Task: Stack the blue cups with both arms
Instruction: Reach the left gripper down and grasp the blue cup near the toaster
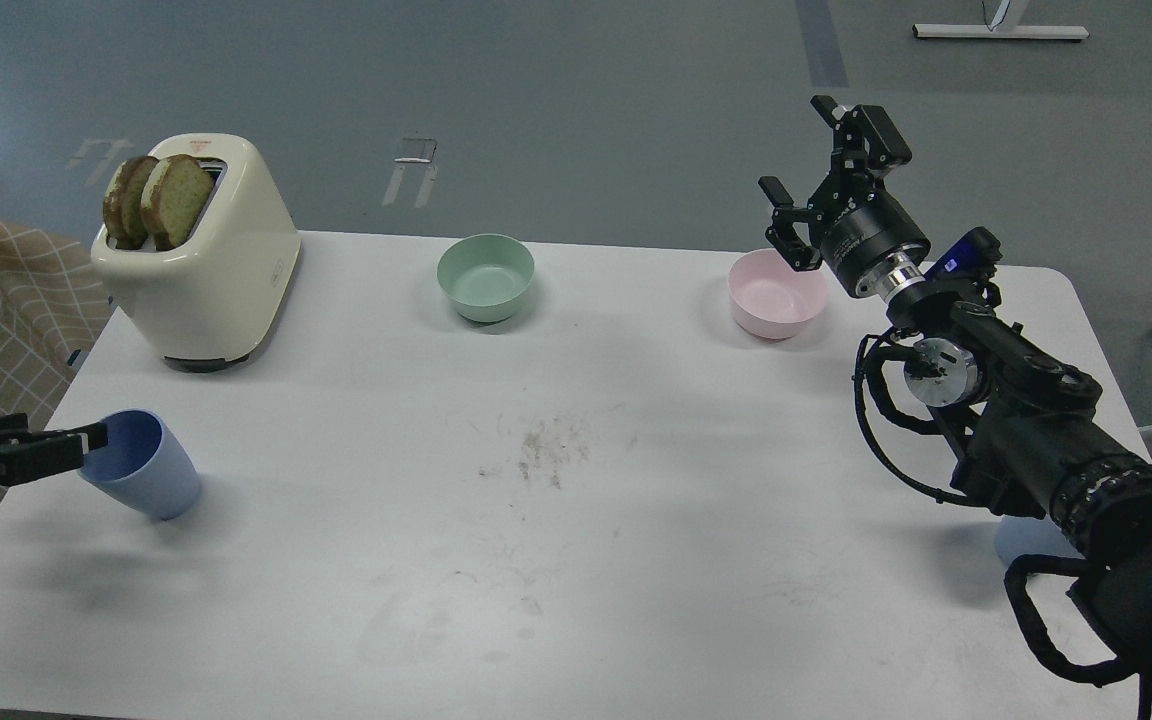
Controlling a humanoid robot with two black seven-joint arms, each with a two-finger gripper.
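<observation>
One blue cup (149, 472) stands tilted on the white table (576, 560) at the near left, its mouth facing left and up. My left gripper (91, 442) comes in low from the left edge, its tips at the cup's left rim; it is dark and side-on, so I cannot tell how the jaws stand. The second blue cup (1021, 540) shows only as a pale patch at the near right, mostly hidden behind my right arm. My right gripper (798, 150) is open and empty, raised high beside the pink bowl.
A cream toaster (204, 265) with two bread slices stands at the back left. A mint-green bowl (485, 277) sits at back centre and a pink bowl (774, 292) at back right. Crumbs (546, 452) lie mid-table.
</observation>
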